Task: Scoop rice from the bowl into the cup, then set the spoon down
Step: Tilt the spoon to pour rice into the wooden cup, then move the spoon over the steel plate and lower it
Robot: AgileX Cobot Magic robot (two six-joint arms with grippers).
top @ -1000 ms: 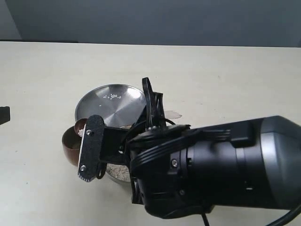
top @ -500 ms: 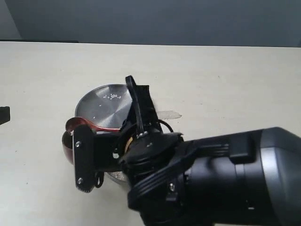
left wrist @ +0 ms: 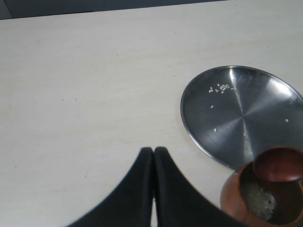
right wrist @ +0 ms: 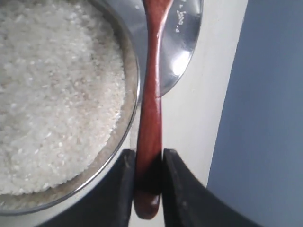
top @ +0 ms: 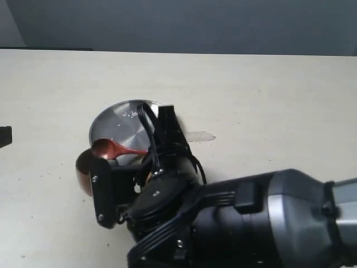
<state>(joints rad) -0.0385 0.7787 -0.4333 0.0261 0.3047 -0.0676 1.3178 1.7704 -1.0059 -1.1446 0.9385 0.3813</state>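
My right gripper (right wrist: 148,158) is shut on the handle end of the dark red wooden spoon (right wrist: 150,109). The handle runs past the rim of the steel bowl (right wrist: 136,101), which is heaped with white rice (right wrist: 57,90). In the exterior view the spoon's head (top: 106,148) hangs over the brown wooden cup (top: 83,170). The left wrist view shows that head (left wrist: 279,165) tilted above the cup (left wrist: 234,194), with some rice (left wrist: 259,201) at the bottom. My left gripper (left wrist: 154,150) is shut and empty over bare table, apart from the cup.
A flat steel plate (top: 120,123) with a few stray grains lies behind the cup and bowl. The right arm's bulky black body (top: 234,223) hides the bowl in the exterior view. Pale tabletop (top: 268,95) stretches all around.
The right arm has turned a little, keeping the spoon's head over the cup. The left gripper stays put.
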